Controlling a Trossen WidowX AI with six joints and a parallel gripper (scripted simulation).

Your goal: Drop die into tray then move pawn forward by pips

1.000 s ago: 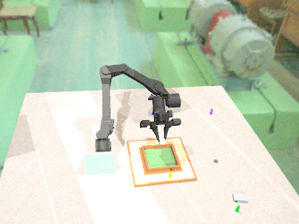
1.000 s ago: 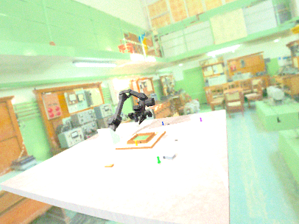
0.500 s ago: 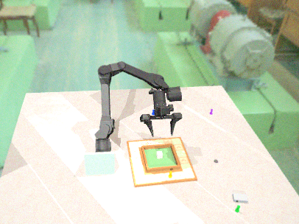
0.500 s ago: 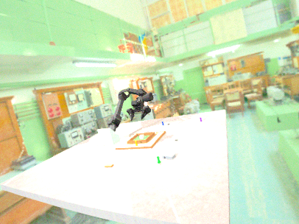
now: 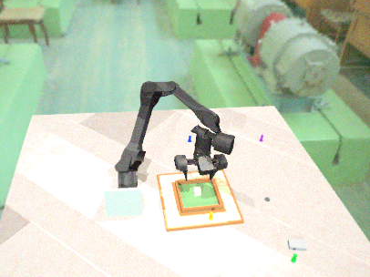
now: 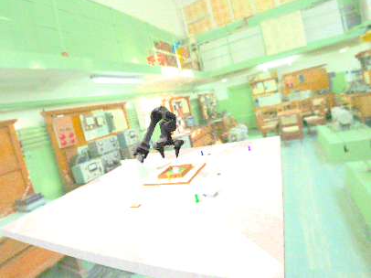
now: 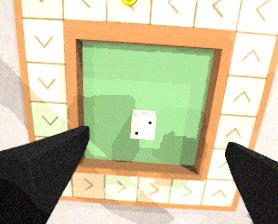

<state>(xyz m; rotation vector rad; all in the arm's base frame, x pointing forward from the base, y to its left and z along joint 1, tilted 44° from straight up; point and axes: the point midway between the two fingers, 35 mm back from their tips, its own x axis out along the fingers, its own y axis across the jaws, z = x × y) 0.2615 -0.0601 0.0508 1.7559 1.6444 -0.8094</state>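
Observation:
The white die [image 5: 197, 190] [image 6: 176, 169] [image 7: 144, 125] is in the green-floored tray, inside its brown rim [image 5: 196, 211] [image 7: 150, 32]. Two pips show on the face towards the wrist camera; whether it is still moving cannot be told. The gripper [image 5: 199, 179] [image 6: 170, 156] [image 7: 159, 138] is wide open and empty above the tray, with the die below and between its fingers in the wrist view. The yellow pawn [image 5: 210, 216] [image 6: 169, 177] [image 7: 129, 2] stands on the board [image 5: 173, 217] [image 7: 44, 75]; in the wrist view the arrows on its side point left.
A green pawn [image 5: 294, 258] [image 6: 197, 198] stands by a grey block [image 5: 297, 244] [image 6: 210, 193]. Blue [image 5: 190, 138] and purple [image 5: 262, 138] pawns stand farther back. A dark disc [image 5: 267, 199] lies beyond the board. A pale panel [image 5: 123, 202] stands by the arm's base. An orange block [image 6: 135, 206] also lies out.

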